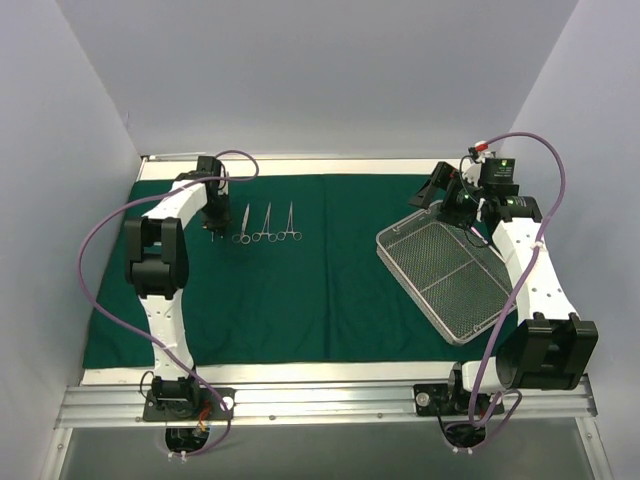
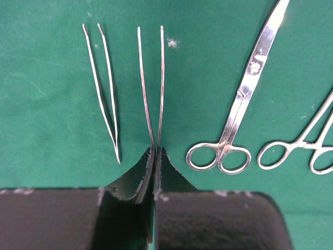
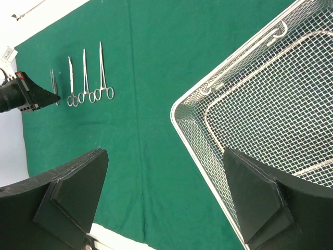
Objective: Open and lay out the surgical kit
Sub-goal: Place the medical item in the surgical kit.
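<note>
Left wrist view: the left hand (image 2: 155, 153) clenches the joined end of thin tweezers (image 2: 154, 141) over the green cloth (image 2: 52, 104); they look light, springy, slippery, so that end suits best. The right hand (image 3: 165, 156) gapes beside the tray (image 3: 179, 120).

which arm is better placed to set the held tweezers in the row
Left. The left gripper is shut on the tweezers beside the second pair lying on the green cloth. The right gripper hangs open by the tray.
</note>
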Motion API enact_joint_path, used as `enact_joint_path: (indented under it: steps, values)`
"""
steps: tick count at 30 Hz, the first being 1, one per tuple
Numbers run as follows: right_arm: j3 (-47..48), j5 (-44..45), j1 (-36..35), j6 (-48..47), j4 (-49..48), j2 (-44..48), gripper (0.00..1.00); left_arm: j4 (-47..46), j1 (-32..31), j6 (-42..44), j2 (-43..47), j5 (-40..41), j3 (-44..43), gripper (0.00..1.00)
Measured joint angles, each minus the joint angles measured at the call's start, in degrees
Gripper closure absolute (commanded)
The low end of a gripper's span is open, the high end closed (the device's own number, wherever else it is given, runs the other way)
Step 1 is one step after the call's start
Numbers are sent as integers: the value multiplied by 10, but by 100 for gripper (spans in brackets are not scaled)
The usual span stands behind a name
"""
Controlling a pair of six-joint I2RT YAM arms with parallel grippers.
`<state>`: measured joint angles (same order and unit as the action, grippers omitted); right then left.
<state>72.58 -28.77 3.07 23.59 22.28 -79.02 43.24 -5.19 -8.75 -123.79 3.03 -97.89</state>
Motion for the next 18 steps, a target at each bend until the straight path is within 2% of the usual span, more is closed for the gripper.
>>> enact_joint_path:
  steps: [11,18]
  values:
    - [-1,-3,4,3,-1,0,0,12,1,0,-9,2,-1,93]
    - [-1,-7,4,3,-2,0,0,15,5,0,-16,-5,-4,78]
